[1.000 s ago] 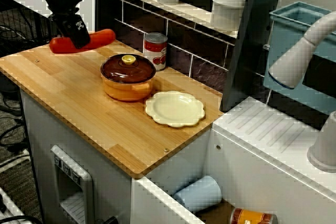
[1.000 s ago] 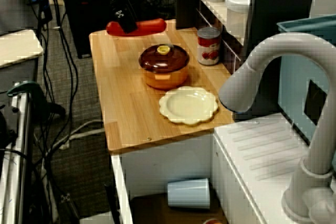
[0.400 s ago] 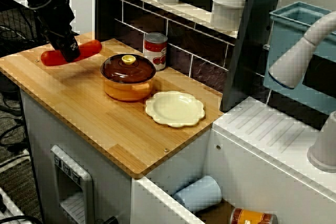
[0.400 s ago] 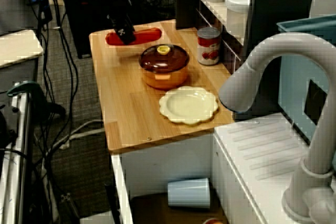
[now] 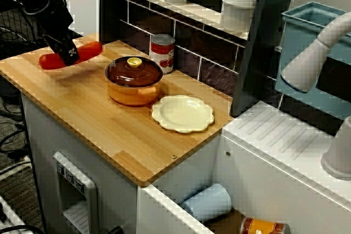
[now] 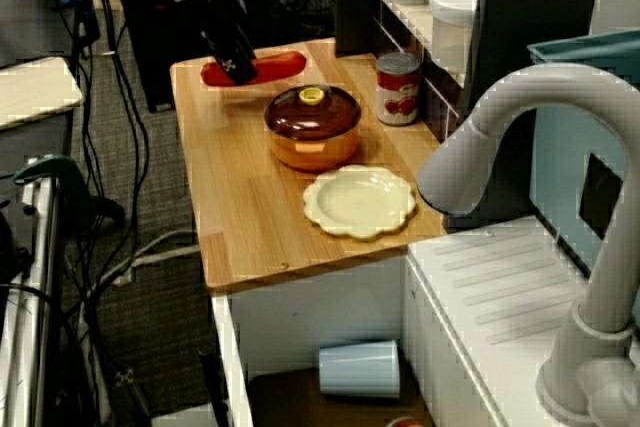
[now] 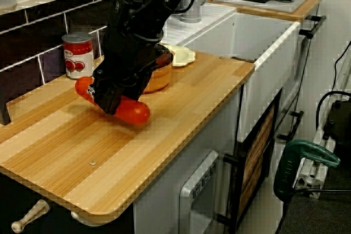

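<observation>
Front-side view is showing a pale wooden tabletop (image 5: 98, 119) running along a dark tiled wall, with a shelf (image 5: 192, 10) of jars sitting above it. At the far left the black pincer (image 5: 68, 57) is gripping a red sausage (image 5: 89, 51) across its middle, low over the tabletop's back corner; whether the sausage is touching the wood, I cannot tell. Moving right, a lidded orange pot (image 5: 134, 80) is standing close beside the sausage, a red can (image 5: 162, 52) is sitting just behind the pot, and a cream plate (image 5: 182, 113) is lying just beside it. Further right a white sink unit (image 5: 285, 152) and a grey faucet (image 5: 315, 53) are crowding the picture's edge.
</observation>
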{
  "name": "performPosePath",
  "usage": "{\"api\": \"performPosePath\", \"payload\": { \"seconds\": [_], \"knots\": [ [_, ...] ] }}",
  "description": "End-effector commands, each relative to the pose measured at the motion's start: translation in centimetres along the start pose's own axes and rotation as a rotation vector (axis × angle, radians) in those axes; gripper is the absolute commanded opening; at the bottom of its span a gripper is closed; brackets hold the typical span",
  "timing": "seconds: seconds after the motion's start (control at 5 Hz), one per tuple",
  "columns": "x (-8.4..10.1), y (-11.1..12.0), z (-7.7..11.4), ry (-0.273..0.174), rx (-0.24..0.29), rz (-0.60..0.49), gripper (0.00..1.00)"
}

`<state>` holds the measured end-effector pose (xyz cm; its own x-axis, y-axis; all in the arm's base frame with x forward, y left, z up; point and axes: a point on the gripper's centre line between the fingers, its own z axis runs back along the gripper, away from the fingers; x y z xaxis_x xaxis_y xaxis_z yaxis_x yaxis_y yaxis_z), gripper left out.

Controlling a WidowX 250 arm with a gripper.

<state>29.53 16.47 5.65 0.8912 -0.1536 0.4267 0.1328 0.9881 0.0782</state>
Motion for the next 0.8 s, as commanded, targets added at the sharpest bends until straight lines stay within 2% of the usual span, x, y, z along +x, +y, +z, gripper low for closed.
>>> {"api": "performPosePath", "payload": {
  "seconds": [0.0,0.2,0.6],
  "knots": [
    [0.93,0.46,1.27,-0.002,0.024,-0.011,1.00],
    [1.01,0.33,1.21,0.012,0.008,-0.017,1.00],
    [1.57,0.42,1.87,0.031,-0.073,-0.004,1.00]
  ]
}}
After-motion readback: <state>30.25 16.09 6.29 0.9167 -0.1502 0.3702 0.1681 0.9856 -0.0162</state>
